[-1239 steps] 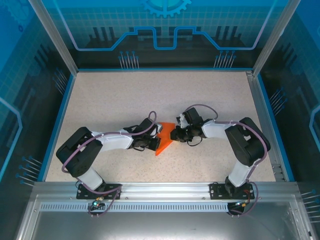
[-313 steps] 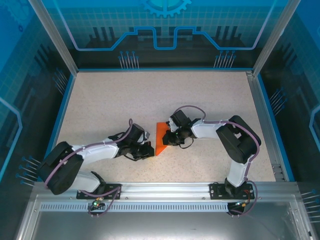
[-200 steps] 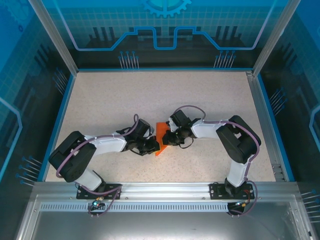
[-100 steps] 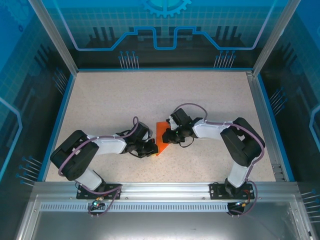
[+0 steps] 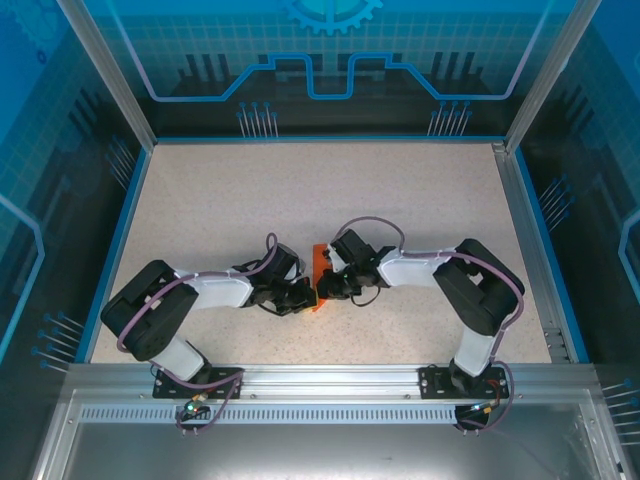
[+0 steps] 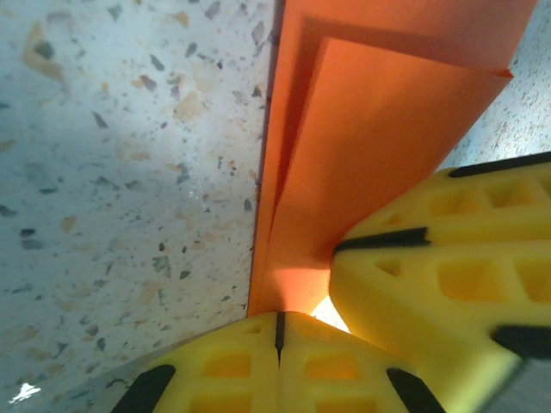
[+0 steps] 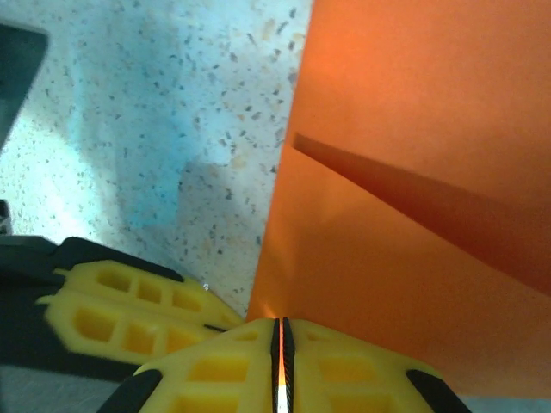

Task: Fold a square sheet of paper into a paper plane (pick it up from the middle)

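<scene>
Where the two black-and-white robot arms (image 5: 220, 288) meet near the middle of the pale speckled counter (image 5: 250, 200), a bright orange folded paper sheet (image 5: 319, 272) sits between them, somewhat closer to the near edge than to the far one. From above, a narrow strip of this sheet is visible, because both wrists lean over it from the two sides. The left end effector (image 6: 277, 320) has its two yellow honeycomb fingers pressed fully together, with a thin dark seam between them. The lower, narrow end of the paper sheet runs into this seam, so it pinches the paper there. In the left wrist view the sheet shows at least two layers, one flap lying over another, with a long straight edge on the left side next to the bare counter. The right end effector (image 7: 280, 331) is slightly open. An orange line glows inside the narrow slit between its fingers, but it only presses on the same sheet. In its own wrist view the paper spreads up and to the right, and one slanted fold throws a dark shadow across it. The two end effectors are just beside each other at the paper. Each one appears in the other's wrist view as yellow ribbed fingers (image 6: 439, 258). I cannot tell if they touch.
</scene>
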Available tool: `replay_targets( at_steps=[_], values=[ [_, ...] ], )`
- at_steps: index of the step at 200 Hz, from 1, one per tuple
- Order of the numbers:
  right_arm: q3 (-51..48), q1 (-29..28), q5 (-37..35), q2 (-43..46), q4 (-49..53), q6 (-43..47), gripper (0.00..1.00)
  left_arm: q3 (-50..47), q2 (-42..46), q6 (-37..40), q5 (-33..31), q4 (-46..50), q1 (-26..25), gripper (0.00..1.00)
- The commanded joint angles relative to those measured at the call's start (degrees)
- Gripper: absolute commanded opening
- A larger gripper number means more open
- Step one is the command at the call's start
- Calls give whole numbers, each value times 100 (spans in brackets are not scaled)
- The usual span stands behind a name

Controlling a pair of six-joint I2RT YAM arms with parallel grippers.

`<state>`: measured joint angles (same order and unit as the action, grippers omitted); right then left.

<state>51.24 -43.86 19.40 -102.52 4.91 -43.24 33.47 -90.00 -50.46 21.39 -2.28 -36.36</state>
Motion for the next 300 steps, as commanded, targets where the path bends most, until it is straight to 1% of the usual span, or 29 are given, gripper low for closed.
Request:
replay_targets(
  at_steps=[1, 36, 76, 116, 160, 199, 221, 258, 281, 300],
  values=[
    [-253, -77, -116, -275, -221, -140, 12, -254, -273, 159, -527, 553, 24, 0],
    [-361, 37, -257, -444, -338, -200, 12, -298, -187, 206, -659, 698, 25, 0],
    [-483, 303, -182, -265, -563, -82, 14, -333, -150, 299, -760, 852, 24, 0],
    [-606, 746, 239, -248, -1030, 55, 15, -359, -206, 332, -811, 809, 24, 0],
    [-728, 1211, 340, -163, -1244, 257, 16, -333, -229, 382, -835, 849, 24, 0],
    [-729, 1628, 408, -193, -1216, 324, 17, -314, -273, 396, -823, 831, 24, 0],
    [-717, 1778, 575, -111, -1236, 357, 17, -300, -282, 396, -821, 822, 24, 0],
    [-594, 1673, 680, 382, -929, 460, 19, -263, -273, 406, -798, 844, 15, 0],
    [-491, 1448, 548, 688, -641, 519, 20, -239, -255, 405, -798, 861, 15, 0],
    [-407, 1220, 534, 667, -598, 467, 20, -203, -255, 410, -802, 879, 6, 0]
  ],
)
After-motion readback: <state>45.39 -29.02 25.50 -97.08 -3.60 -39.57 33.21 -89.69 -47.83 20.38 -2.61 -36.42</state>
